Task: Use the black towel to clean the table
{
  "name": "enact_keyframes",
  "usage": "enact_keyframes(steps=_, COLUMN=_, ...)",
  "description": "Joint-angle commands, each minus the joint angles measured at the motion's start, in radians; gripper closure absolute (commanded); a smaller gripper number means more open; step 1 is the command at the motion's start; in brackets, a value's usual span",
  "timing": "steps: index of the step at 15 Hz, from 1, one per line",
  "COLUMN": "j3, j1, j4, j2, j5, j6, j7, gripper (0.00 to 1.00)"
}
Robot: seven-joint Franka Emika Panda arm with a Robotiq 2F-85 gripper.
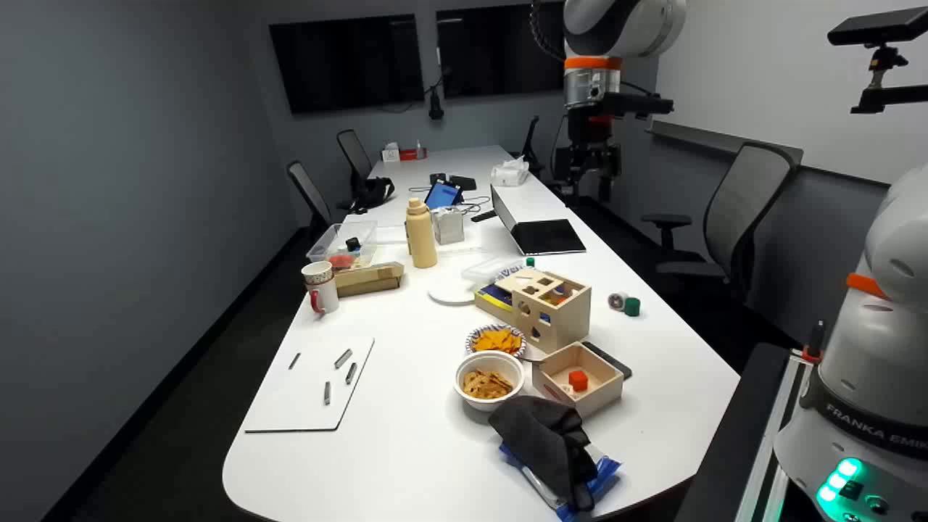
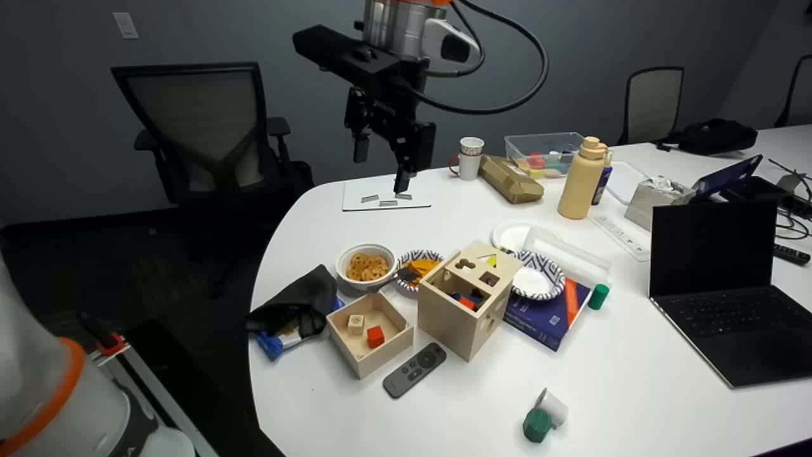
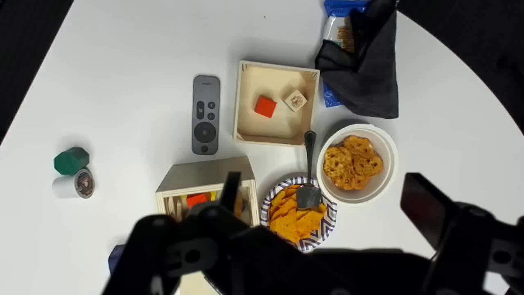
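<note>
I have the black two-finger gripper (image 2: 382,166) hanging high above the white table (image 2: 469,406), its fingers (image 2: 360,150) spread well apart. In the wrist view, the charcoal-black cloth towel (image 3: 374,82) lies crumpled partly over a blue-and-clear plastic snack packet (image 3: 335,32), just beside the shallow square box of pale wood (image 3: 280,128). That box holds a red cube (image 3: 265,106) and a pale wooden cube with a printed face (image 3: 295,100). Next to it, the round white bowl (image 3: 390,168) contains brown, pretzel-shaped crisps (image 3: 353,164), and the paper plate with a blue zigzag rim (image 3: 329,216) carries orange chips (image 3: 288,223), a dark spatula (image 3: 309,196) lying over them (handle towards the box). In an exterior view, I see red and blue blocks (image 2: 467,303) inside the wooden cube-shaped sorter with cut-out holes (image 2: 451,324). The clear plastic bin (image 2: 552,145) there contains coloured items (image 2: 536,161) too small for me to identify.
</note>
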Motion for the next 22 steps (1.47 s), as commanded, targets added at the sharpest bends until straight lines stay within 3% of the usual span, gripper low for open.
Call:
enact_keyframes(steps=1, j3=0.014, j1=-0.015, j4=0.002, j2=0.001, j5=0.005, j6=-0.002, j7=-0.004, gripper=0.00)
enact_keyframes(steps=12, j3=0.019, j1=-0.010, j4=0.003, j2=0.005, j5=0.010, j6=0.000, j7=-0.002, gripper=0.00)
enact_keyframes(steps=16, j3=0.089, j1=0.042, j4=-0.016, j2=0.034, j5=0.052, j6=0.027, j7=0.036, gripper=0.00)
enact_keyframes(steps=22, j3=0.239, j1=0.121, j4=-0.017, j2=0.163, j5=0.115, j6=0.132, j7=0.226, gripper=0.00)
